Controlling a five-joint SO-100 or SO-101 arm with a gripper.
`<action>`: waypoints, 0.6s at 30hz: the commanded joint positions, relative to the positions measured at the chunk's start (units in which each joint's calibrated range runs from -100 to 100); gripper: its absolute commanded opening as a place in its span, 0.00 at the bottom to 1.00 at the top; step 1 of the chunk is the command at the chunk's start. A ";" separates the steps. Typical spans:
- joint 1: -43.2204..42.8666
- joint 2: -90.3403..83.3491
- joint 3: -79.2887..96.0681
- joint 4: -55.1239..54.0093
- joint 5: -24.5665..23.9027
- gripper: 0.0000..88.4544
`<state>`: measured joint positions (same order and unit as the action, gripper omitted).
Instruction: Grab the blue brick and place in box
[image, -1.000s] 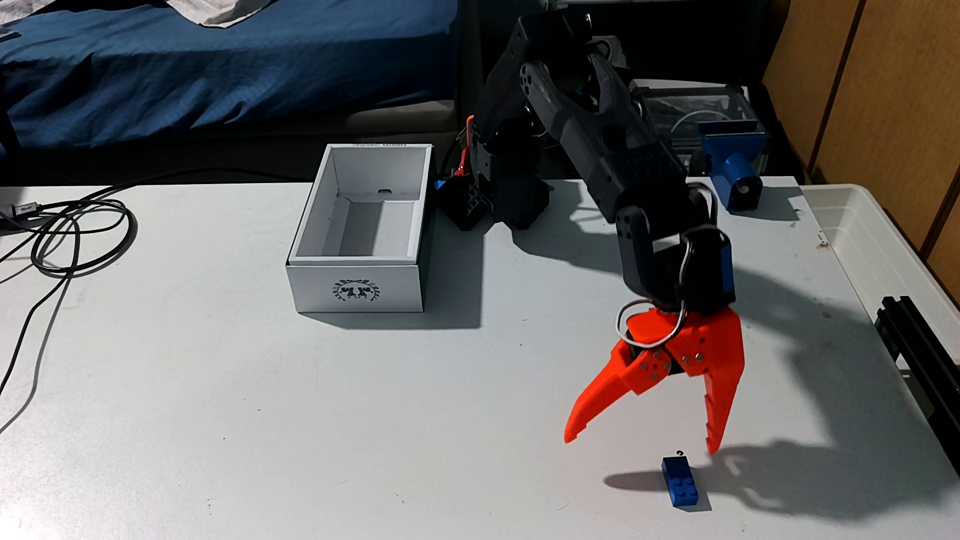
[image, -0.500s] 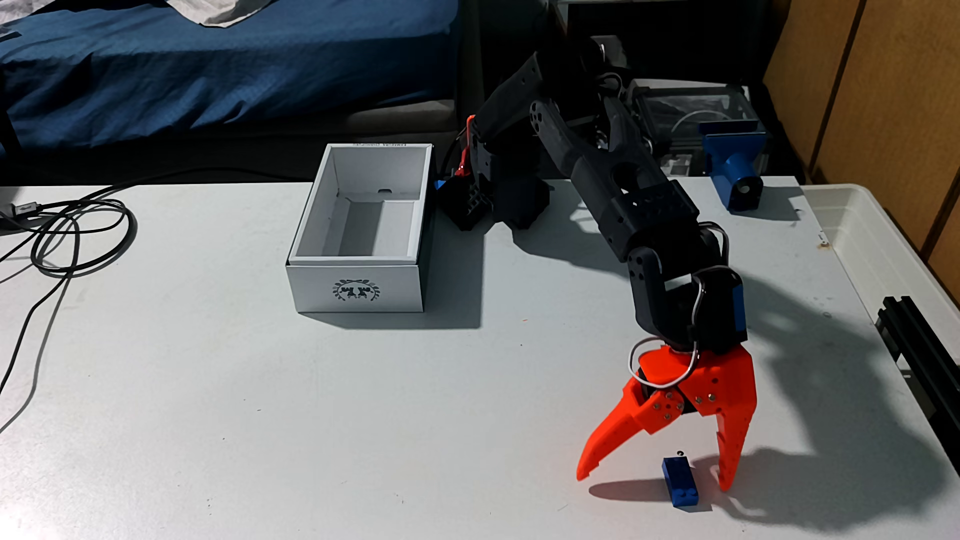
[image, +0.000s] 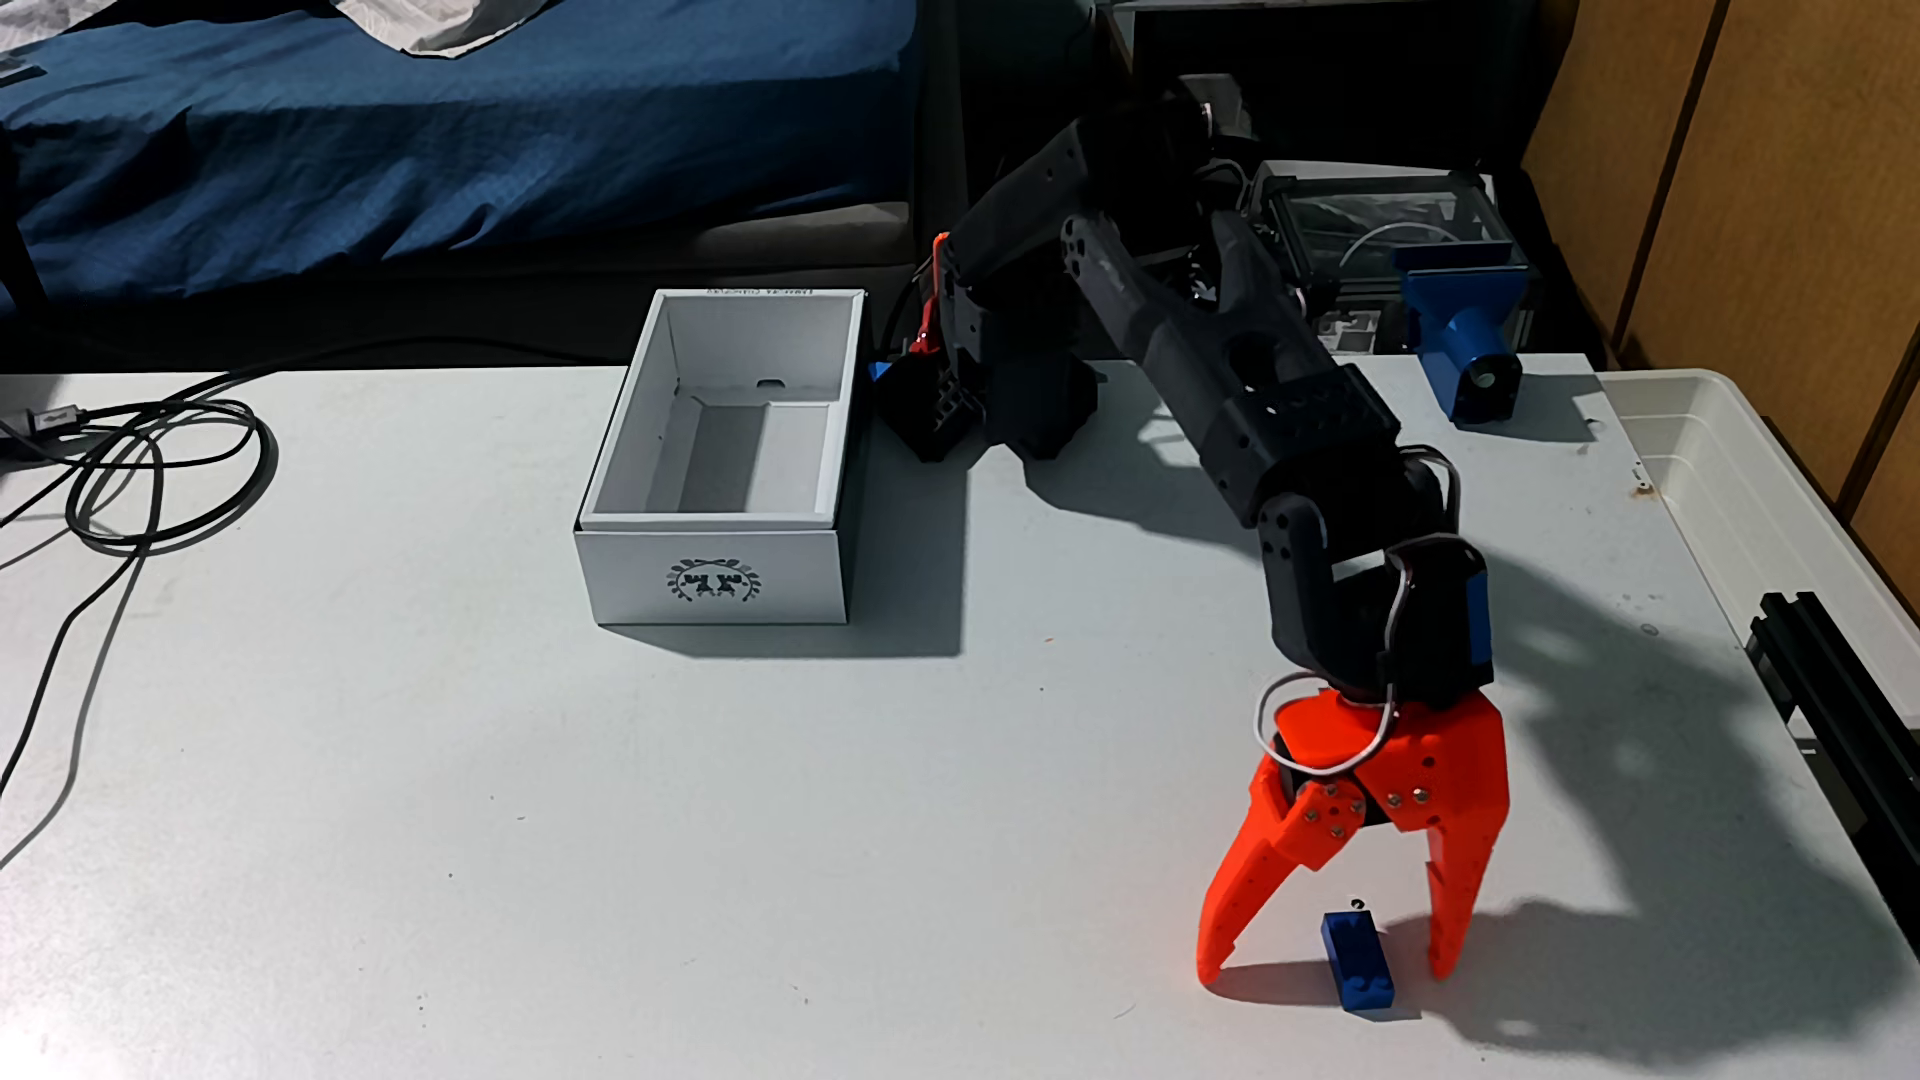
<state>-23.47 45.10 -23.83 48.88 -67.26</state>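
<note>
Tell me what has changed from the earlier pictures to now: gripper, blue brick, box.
The gripper came down toward the table and toward the camera, and its orange fingers narrowed; they now stand either side of the blue brick, still open, with gaps on both sides. Nothing was taken hold of. The brick and the box stayed where they were.

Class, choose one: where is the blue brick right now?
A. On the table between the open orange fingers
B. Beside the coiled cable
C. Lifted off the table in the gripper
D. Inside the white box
A: the blue brick lies on the table, with the open gripper straddling it.
</note>
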 joint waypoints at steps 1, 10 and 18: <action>-0.23 -0.07 -0.66 1.66 0.36 0.40; 0.36 -0.24 -2.26 8.90 0.41 0.26; 0.81 0.01 -5.63 17.34 0.62 0.19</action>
<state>-23.17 44.93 -29.19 64.08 -67.00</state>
